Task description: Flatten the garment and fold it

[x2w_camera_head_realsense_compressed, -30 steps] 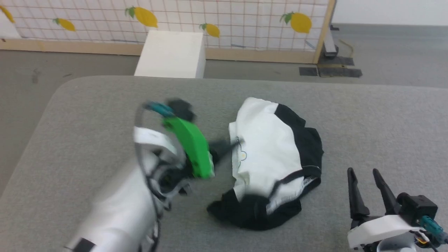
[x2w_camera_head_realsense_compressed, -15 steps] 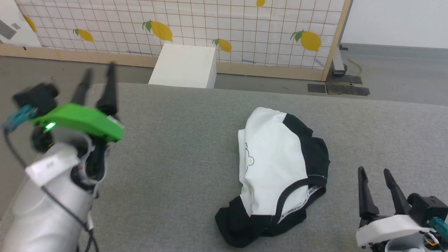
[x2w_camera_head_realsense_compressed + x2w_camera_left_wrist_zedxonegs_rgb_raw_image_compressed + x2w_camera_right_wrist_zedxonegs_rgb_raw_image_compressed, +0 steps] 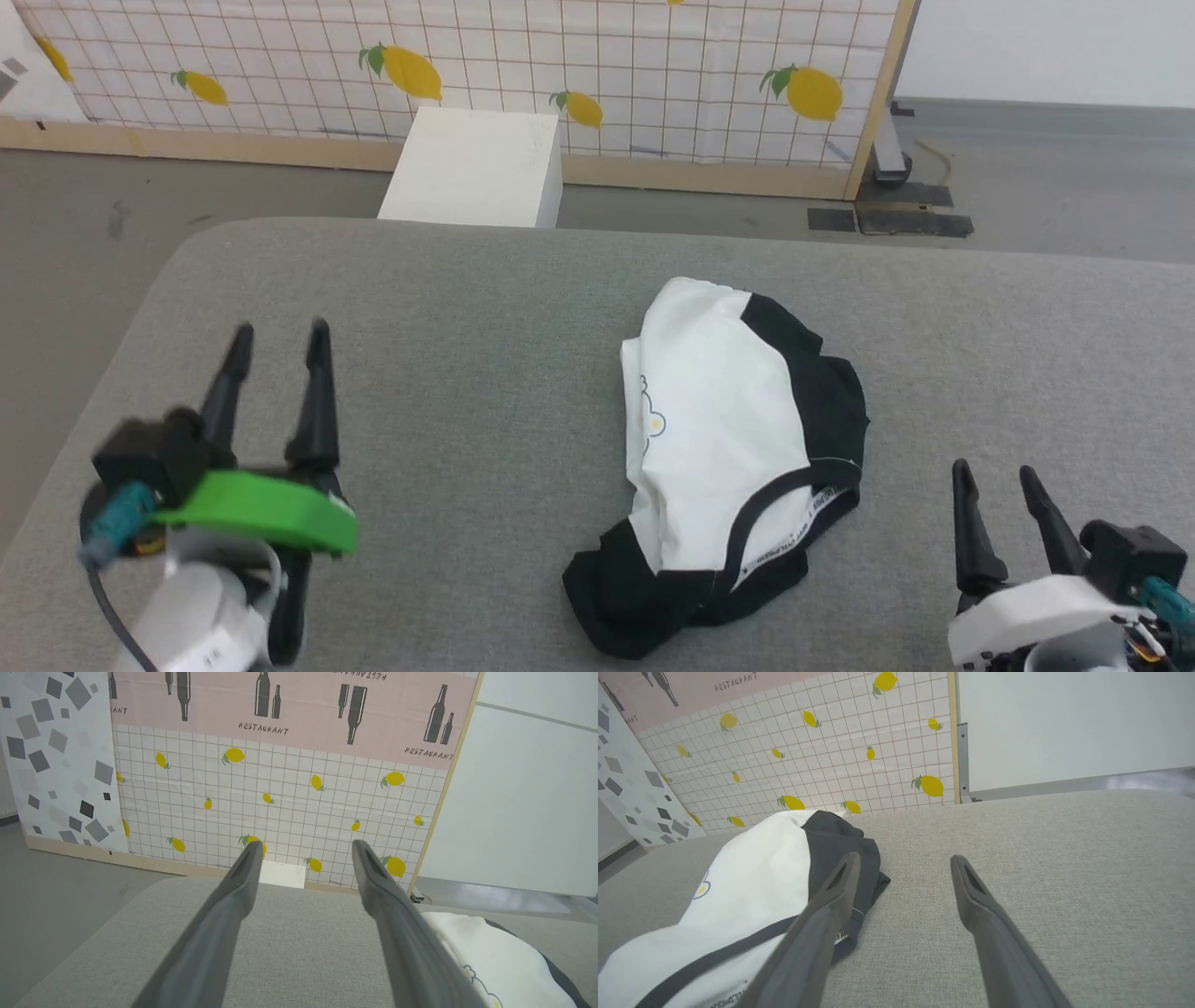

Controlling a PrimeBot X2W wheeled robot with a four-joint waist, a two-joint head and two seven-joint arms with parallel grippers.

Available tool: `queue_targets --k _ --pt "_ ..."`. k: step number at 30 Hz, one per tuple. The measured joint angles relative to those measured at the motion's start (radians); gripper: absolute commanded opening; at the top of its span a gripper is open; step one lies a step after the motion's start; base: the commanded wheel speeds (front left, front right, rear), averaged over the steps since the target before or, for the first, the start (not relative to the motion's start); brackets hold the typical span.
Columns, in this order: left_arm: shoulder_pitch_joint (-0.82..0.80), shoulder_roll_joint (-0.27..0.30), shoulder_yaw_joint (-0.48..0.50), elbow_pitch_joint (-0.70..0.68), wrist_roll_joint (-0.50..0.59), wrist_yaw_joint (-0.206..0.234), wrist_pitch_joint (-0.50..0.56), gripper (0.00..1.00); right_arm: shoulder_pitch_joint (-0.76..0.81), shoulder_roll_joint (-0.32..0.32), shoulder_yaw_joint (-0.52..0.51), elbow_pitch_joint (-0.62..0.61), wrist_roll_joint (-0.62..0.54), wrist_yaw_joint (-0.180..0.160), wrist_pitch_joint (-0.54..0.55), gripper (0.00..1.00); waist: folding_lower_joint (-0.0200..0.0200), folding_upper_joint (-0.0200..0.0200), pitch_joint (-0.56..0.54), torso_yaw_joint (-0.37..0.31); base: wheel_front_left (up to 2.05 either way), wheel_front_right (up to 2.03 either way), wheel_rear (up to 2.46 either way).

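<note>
Crumpled garment [image 3: 719, 420] on grey bench [image 3: 448, 308], right of centre, neck trim toward robot, left gripper [image 3: 280, 329] at lower left, fingers apart and empty, well clear of garment, right gripper [image 3: 993, 469] at lower right, fingers apart and empty, near garment, not touching

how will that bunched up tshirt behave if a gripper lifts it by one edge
Probably floppy: the garment lies crumpled in soft folds, so a lifted edge would likely drape and hang. Likely light, being thin cloth. Pushed, it would probably bunch on the textured grey table rather than slide.
</note>
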Motion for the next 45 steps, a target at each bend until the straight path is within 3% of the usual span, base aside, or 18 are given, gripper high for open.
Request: queue_targets --k 9,20,27,31,38,39,40,45 --pt "0.116 -0.099 0.058 0.008 0.088 -0.086 0.000 1.00 -0.119 0.000 0.011 0.007 -0.004 0.000 0.213 1.00 0.0000 0.0000 0.031 -0.008 0.00 0.00 0.00" --pt "0.108 -0.176 0.106 0.022 0.142 -0.161 0.000 1.00 -0.436 -0.006 0.033 0.033 -0.132 0.000 0.723 1.00 0.0000 0.0000 0.109 0.028 0.00 0.00 0.00" --pt "0.065 -0.197 0.134 0.021 0.159 -0.190 0.000 1.00 -0.576 -0.066 0.113 0.115 -0.198 0.000 0.978 1.00 0.0001 -0.0001 0.189 0.054 0.00 0.00 0.00" --pt "0.045 -0.208 0.149 0.025 0.159 -0.199 0.000 1.00 -0.592 -0.074 0.152 0.158 -0.207 0.000 1.036 1.00 0.0001 0.0000 0.232 0.069 0.00 0.00 0.00" --pt "0.030 -0.214 0.161 0.029 0.162 -0.204 0.000 1.00 -0.599 -0.080 0.204 0.186 -0.178 0.000 1.013 1.00 0.0001 0.0000 0.283 0.087 0.00 0.00 0.00" --pt "0.030 -0.215 0.163 0.029 0.162 -0.204 0.000 1.00 -0.601 -0.082 0.205 0.187 -0.174 0.000 1.001 0.45 0.0001 0.0000 0.285 0.088 0.00 0.00 0.00" --pt "0.030 -0.216 0.165 0.029 0.162 -0.204 0.000 1.00 -0.602 -0.082 0.204 0.187 -0.172 0.000 0.990 0.00 0.0001 0.0000 0.285 0.087 0.00 0.00 0.00" --pt "0.030 -0.217 0.167 0.042 0.162 -0.204 0.000 1.00 -0.603 -0.082 0.195 0.186 -0.153 0.000 0.929 0.00 0.0001 0.0000 0.263 0.078 0.00 0.00 0.00"
